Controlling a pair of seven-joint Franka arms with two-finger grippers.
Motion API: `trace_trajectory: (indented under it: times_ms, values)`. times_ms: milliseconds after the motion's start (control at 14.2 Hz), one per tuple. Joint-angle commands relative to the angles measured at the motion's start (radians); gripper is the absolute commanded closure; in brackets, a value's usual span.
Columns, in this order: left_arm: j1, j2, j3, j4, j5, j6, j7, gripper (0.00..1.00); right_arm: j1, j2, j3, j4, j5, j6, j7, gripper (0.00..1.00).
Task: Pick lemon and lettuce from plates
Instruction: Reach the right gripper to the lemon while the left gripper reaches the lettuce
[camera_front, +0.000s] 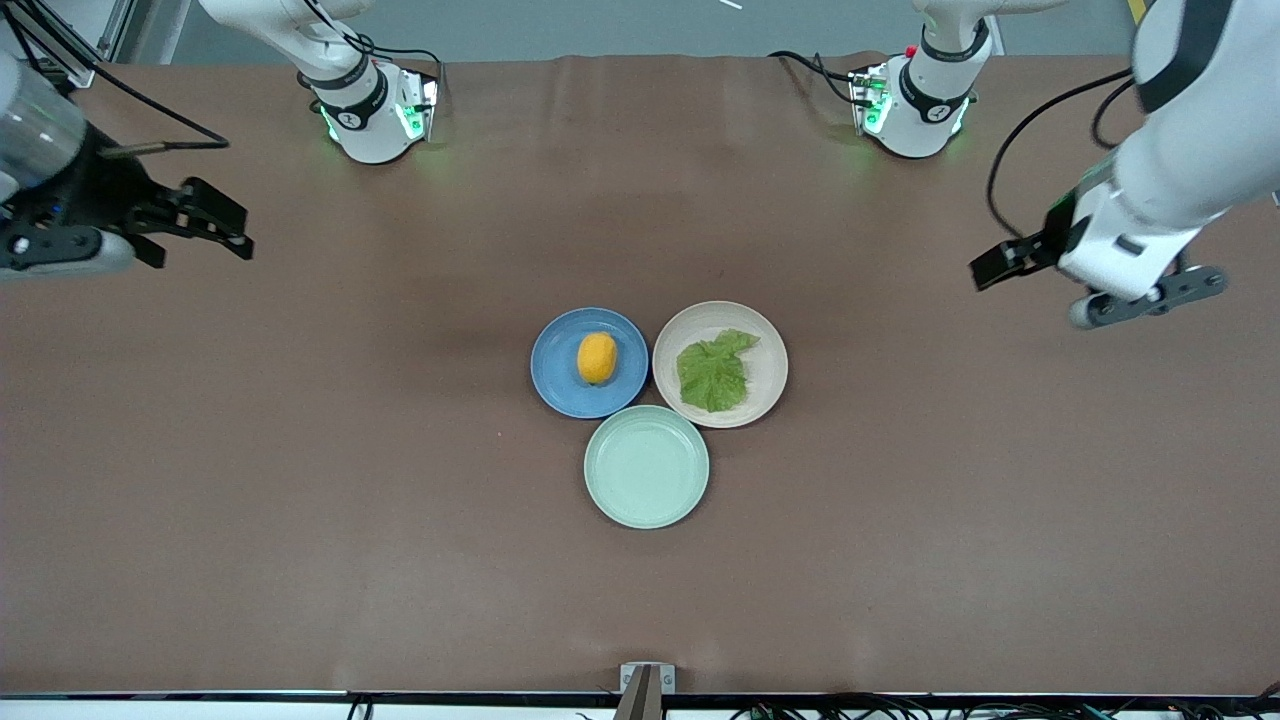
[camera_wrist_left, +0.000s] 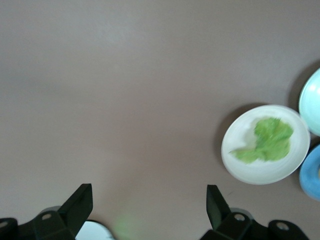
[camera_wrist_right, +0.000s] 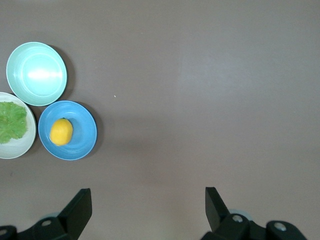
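Lemon (camera_front: 597, 357) and lettuce (camera_front: 714, 372) apparently untouched on plates (camera_front: 560, 385)

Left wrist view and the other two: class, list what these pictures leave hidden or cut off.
- Left wrist view: the blue plate and the mint plate are cut off by the edge, so the lemon is out of frame.
- Right wrist view: the cream plate and lettuce are cut by the edge.
- Front view: the lettuce hides the plate beneath it.
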Motion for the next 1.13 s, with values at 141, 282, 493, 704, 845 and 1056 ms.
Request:
trace_trajectory:
  times_ms: [141, 282, 493, 704, 845, 1056]
  values:
    - [-0.003, 0.079, -0.126, -0.154, -0.019, 0.276, -0.404, 0.0, 0.178, 0.06, -0.005, 0.004, -0.011, -0.034, 0.059, 0.0]
    - [-0.023, 0.155, -0.168, -0.168, -0.006, 0.381, -0.555, 0.0, 0.27, 0.109, -0.004, -0.008, 0.013, -0.007, 0.141, 0.0]
    - [-0.091, 0.252, -0.166, -0.168, 0.017, 0.499, -0.754, 0.0, 0.402, 0.141, -0.004, -0.169, 0.018, 0.218, 0.358, 0.0]
    - [-0.158, 0.35, -0.166, -0.16, 0.096, 0.588, -0.998, 0.0, 0.481, 0.23, -0.004, -0.284, 0.018, 0.47, 0.452, 0.0]
    - [-0.174, 0.412, -0.168, -0.157, 0.114, 0.654, -1.112, 0.01, 0.492, 0.313, -0.002, -0.283, 0.019, 0.545, 0.464, 0.0]
    - [-0.213, 0.473, -0.163, -0.154, 0.114, 0.702, -1.204, 0.03, 0.49, 0.4, -0.002, -0.283, 0.085, 0.639, 0.466, 0.0]
